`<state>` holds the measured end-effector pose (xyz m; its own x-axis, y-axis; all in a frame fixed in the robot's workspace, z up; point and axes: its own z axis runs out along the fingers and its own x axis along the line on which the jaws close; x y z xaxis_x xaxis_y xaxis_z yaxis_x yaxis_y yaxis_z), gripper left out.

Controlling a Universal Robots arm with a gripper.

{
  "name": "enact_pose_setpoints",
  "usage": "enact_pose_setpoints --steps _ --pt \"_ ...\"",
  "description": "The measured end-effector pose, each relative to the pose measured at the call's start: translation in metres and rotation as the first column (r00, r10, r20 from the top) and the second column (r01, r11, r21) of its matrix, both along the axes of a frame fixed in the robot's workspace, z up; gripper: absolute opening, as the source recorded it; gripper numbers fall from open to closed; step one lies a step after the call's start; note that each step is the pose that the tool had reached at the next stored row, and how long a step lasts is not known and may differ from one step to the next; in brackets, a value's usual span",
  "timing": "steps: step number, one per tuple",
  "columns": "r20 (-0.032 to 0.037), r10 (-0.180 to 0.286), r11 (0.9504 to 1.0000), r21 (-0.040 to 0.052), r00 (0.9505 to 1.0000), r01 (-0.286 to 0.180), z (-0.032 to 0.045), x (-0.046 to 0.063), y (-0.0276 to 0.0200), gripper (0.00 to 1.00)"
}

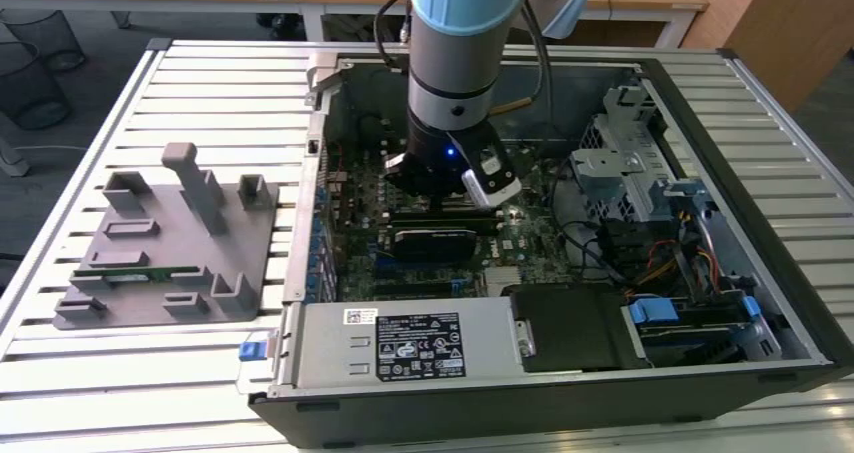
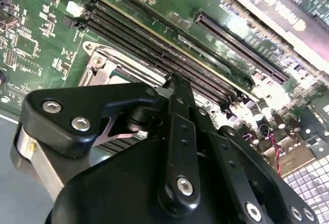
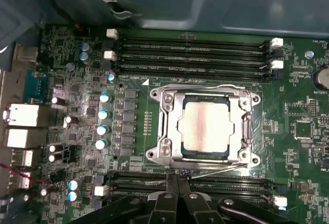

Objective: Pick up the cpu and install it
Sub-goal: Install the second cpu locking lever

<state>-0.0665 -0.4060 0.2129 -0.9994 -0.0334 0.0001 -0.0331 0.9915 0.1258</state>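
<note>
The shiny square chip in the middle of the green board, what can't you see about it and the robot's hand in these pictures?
- The cpu lies in the socket in the first wrist view; whether it is fully seated is too fine to tell.
- In the second wrist view, the hand covers most of the socket.
- In the exterior view, the arm hides the socket.
- Whether the hand holds anything: its own black linkage blocks the tips.
</note>
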Motion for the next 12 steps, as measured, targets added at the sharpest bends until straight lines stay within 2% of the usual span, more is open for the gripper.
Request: enact_pose_setpoints --steps 7,12 --pt "0.0 0.0 0.9999 0.0145 1.0 0.0 -0.0022 -0.008 -0.0008 0.11" --pt "0.0 0.0 0.9998 0.0193 1.0 0.0 -0.0079 -0.01 -0.0009 0.11"
